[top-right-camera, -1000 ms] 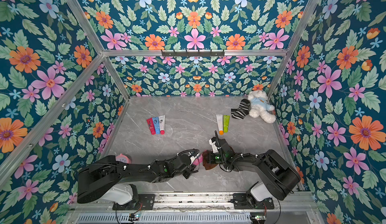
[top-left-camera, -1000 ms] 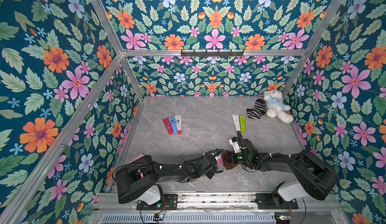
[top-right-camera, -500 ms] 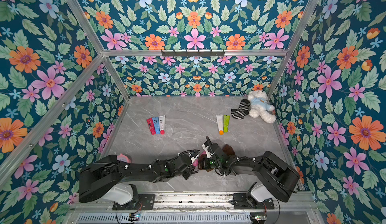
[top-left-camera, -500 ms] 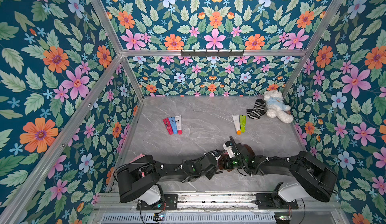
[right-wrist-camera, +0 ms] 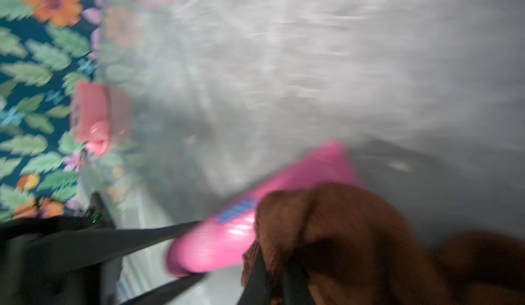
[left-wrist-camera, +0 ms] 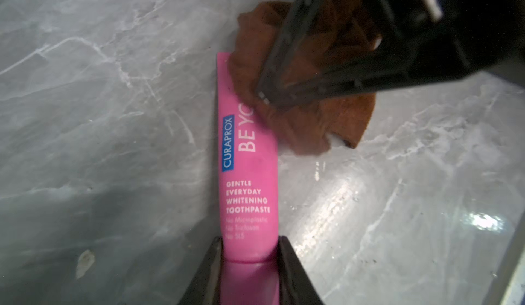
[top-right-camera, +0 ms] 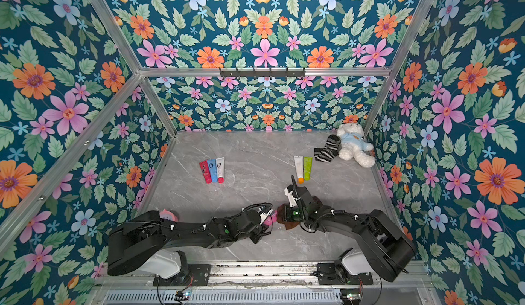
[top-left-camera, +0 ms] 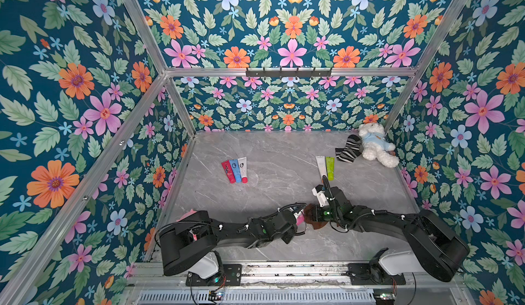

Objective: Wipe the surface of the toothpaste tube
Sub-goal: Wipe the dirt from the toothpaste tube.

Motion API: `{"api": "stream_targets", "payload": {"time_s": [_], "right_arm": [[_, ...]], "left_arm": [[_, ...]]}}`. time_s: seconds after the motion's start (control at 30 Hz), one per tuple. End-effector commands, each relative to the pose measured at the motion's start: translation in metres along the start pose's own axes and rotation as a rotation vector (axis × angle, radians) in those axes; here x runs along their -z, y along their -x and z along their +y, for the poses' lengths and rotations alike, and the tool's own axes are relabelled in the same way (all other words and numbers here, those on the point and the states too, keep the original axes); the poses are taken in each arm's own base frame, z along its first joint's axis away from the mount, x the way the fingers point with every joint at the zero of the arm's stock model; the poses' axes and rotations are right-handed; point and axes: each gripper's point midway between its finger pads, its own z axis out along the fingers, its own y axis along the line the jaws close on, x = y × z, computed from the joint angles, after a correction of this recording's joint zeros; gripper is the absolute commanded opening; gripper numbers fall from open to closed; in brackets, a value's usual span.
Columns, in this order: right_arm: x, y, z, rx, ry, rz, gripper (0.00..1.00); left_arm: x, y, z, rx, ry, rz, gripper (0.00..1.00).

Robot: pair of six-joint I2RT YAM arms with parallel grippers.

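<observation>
A pink toothpaste tube [left-wrist-camera: 247, 181] lies low over the grey marble table, and my left gripper [left-wrist-camera: 250, 244] is shut on its cap end. My right gripper [left-wrist-camera: 272, 96] is shut on a bunched brown cloth [left-wrist-camera: 312, 118], which presses on the tube's flat far end and covers part of its lettering. In both top views the two grippers meet near the table's front middle, with the tube [top-left-camera: 299, 219] and the cloth [top-left-camera: 315, 224] between them. The right wrist view is blurred: it shows the tube [right-wrist-camera: 255, 204] partly under the cloth [right-wrist-camera: 355, 232].
Three tubes, red, blue and white [top-left-camera: 235, 170], lie side by side at mid left. A white and a green tube [top-left-camera: 325, 165] lie at mid right. A striped sock [top-left-camera: 348, 148] and a white plush bear [top-left-camera: 375, 145] sit at the back right. Flowered walls close three sides.
My right gripper slid the cloth left along the tube toward the left gripper, then back right to the far end. The left gripper kept its hold and hardly moved.
</observation>
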Motion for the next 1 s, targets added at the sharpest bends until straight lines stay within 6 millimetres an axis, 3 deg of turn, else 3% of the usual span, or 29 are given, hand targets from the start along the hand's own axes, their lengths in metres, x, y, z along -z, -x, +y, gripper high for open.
{"api": "stream_targets", "payload": {"time_s": [0.0,0.1,0.33,0.5,0.6,0.73,0.97], "right_arm": [[-0.001,-0.007,0.017,0.044,0.025,0.027,0.00],[-0.007,-0.011,0.016,0.044,0.018,0.043,0.00],[-0.021,-0.028,-0.035,-0.019,-0.165,0.115,0.00],[-0.011,-0.028,-0.081,-0.128,-0.248,0.093,0.00],[-0.004,-0.023,-0.091,-0.136,-0.295,0.068,0.00],[0.000,-0.019,-0.077,-0.115,-0.244,0.056,0.00],[0.006,-0.030,0.001,-0.003,-0.036,0.059,0.00]], "left_arm": [[0.000,0.011,-0.007,-0.011,-0.030,-0.037,0.00],[0.001,0.012,-0.007,-0.011,-0.031,-0.040,0.00],[0.004,0.011,-0.004,-0.006,-0.019,-0.049,0.00],[0.004,0.010,-0.002,-0.009,-0.009,-0.046,0.00],[0.003,0.010,0.000,-0.011,0.001,-0.042,0.00],[0.002,0.009,0.001,-0.011,0.007,-0.037,0.00],[-0.002,0.008,0.003,-0.014,0.027,-0.025,0.00]]}}
